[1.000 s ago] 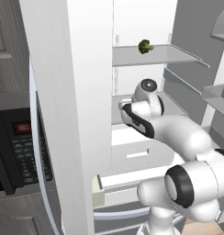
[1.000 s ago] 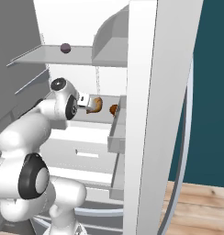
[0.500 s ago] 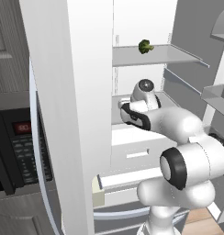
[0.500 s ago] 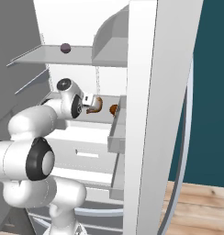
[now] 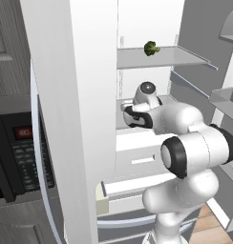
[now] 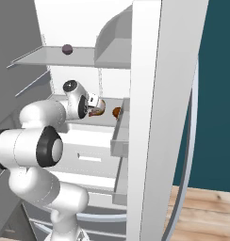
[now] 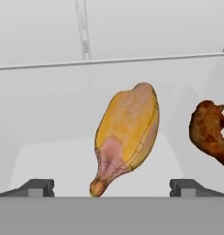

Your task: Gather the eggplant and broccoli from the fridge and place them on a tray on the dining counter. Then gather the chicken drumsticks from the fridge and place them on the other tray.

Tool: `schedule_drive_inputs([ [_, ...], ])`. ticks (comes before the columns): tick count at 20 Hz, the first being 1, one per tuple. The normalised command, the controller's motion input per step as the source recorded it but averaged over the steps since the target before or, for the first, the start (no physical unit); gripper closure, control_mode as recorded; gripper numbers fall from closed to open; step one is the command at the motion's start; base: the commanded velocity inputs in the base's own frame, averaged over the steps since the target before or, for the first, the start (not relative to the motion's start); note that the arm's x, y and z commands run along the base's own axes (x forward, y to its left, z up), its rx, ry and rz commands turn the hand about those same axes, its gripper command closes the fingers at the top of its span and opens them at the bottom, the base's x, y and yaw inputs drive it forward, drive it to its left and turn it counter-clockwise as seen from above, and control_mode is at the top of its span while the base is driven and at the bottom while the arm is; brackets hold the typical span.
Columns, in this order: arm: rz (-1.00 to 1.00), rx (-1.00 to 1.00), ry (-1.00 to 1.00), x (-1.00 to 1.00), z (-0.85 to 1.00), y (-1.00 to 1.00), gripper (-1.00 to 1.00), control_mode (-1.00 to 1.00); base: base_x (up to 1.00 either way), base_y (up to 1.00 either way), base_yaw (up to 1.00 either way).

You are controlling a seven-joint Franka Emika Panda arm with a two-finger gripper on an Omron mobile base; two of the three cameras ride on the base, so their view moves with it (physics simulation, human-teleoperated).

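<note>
Gripper [image 7: 112,186] inside fridge [image 5: 90,95] at middle shelf, fingers wide, holding nothing. Pale drumstick [image 7: 126,137] lying directly ahead, centred between the tips; darker drumstick [image 7: 210,133] just beside it. Best to advance straight, straddle the thick part, close across the width, not the narrow bone end. Broccoli [image 5: 151,47] and eggplant [image 6: 67,48] on shelf above. Door bin [image 6: 120,136] near withdrawal path.

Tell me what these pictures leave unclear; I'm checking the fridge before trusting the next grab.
- Darker drumstick: cut off by the hand view's right edge.
- Gripper: mostly hidden behind the wrist in the left base view.
- Eggplant: too small for detail.
- Broccoli: tiny, left base view.
</note>
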Motion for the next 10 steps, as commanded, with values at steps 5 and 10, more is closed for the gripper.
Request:
schedule_drive_inputs([
  [5, 0.0, 0.0, 0.0, 0.3, -0.22, -0.01, -1.0, -1.0, 0.0, 0.0, 0.0],
  [10, 0.0, 0.0, 0.0, 0.14, -0.2, -0.06, -1.0, -1.0, 0.0, 0.0, 0.0],
])
